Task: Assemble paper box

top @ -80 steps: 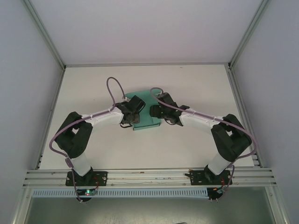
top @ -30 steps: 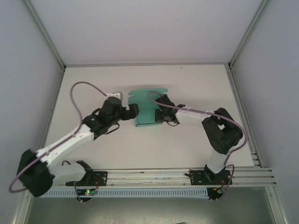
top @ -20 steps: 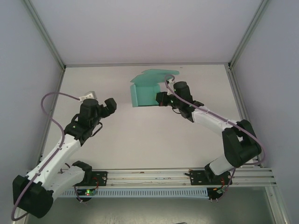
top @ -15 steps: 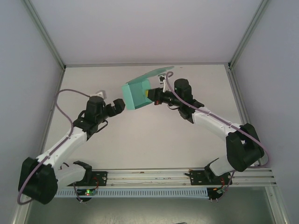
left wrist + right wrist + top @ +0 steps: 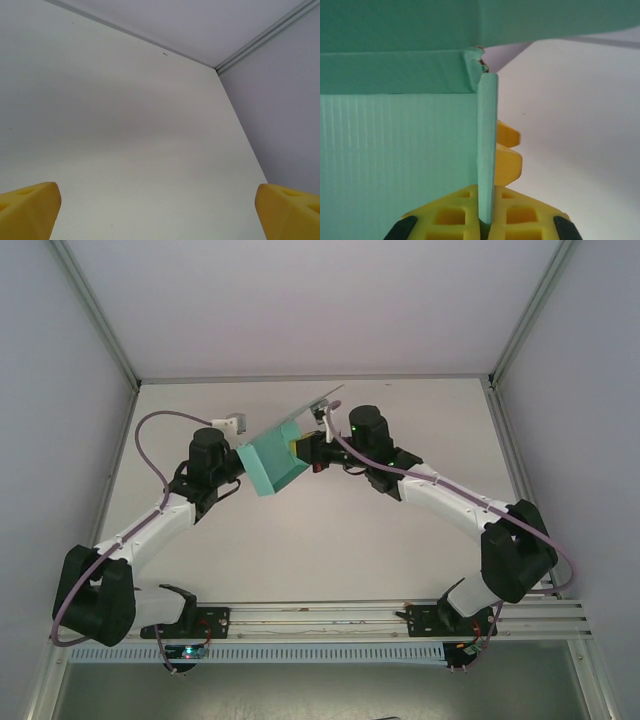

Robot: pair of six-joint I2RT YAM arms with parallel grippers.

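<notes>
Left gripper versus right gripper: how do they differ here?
The left gripper stands wide open with nothing between its fingers; the right gripper is shut on a wall of the paper box. The left gripper is at the box's left side, the right gripper at its right. Both have yellow fingers.

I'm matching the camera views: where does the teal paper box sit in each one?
Top external: paper box left of centre, tilted, pinched by the right gripper.
Left wrist: left gripper open, yellow fingertips at the bottom corners, table beyond.
Right wrist: paper box across left and top, one wall clamped between yellow fingers.
Shared landmark: the white table.
</notes>
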